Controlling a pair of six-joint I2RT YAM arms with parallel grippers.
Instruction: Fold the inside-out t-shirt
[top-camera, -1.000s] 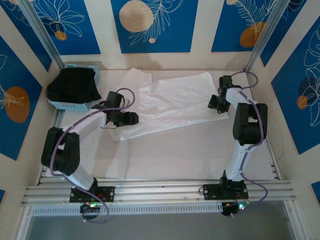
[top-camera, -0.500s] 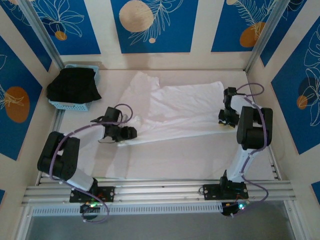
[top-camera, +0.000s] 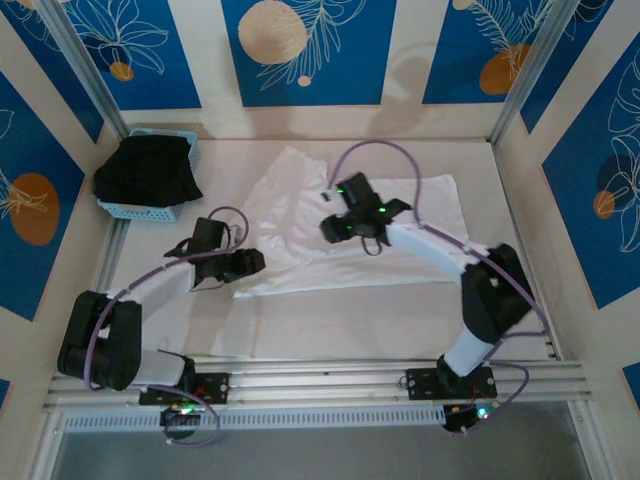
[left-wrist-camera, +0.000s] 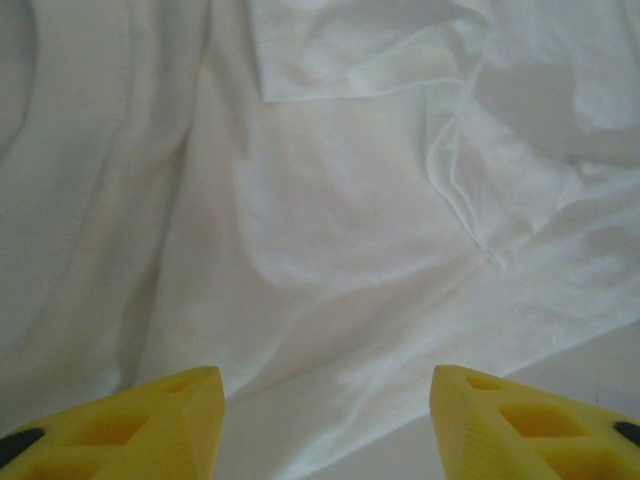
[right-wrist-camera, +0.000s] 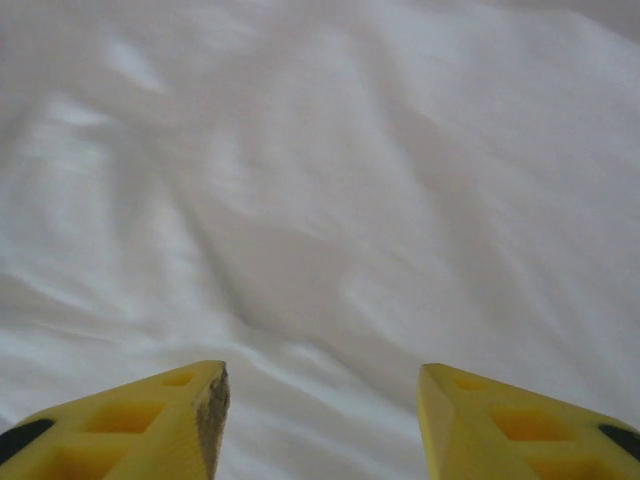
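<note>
On the far half of the table (top-camera: 380, 315), the t-shirt (top-camera: 290, 200) lies spread out but rumpled, its long side running from the near left up toward the far right, with one corner pulled toward the back wall. A basket (top-camera: 135, 210) holding a black garment (top-camera: 148, 170) sits well apart at the far left and is no part of this job.

The left gripper (top-camera: 250, 262) hovers at the shirt's near-left edge. Its wrist view shows its yellow fingers (left-wrist-camera: 170, 410) apart with nothing between them, and below them a loose doubled-over edge (left-wrist-camera: 455, 195) of cloth. The right gripper (top-camera: 333, 227) hangs over the middle of the shirt, its fingers (right-wrist-camera: 160, 415) likewise apart and empty above plain wrinkled fabric.

The shirt looks thin, light and limp. It will likely sag, drape and bunch wherever it is lifted, and a pinch on a flat stretch may catch only the top layer or slip off. It should not be fragile, though it may drag over the table and pull earlier creases along. The better hold is probably on a hem, a corner or a sleeve edge, where the cloth is doubled and gives the fingers something to bite. Two holds set wide apart along one edge should keep the fold line straight.
</note>
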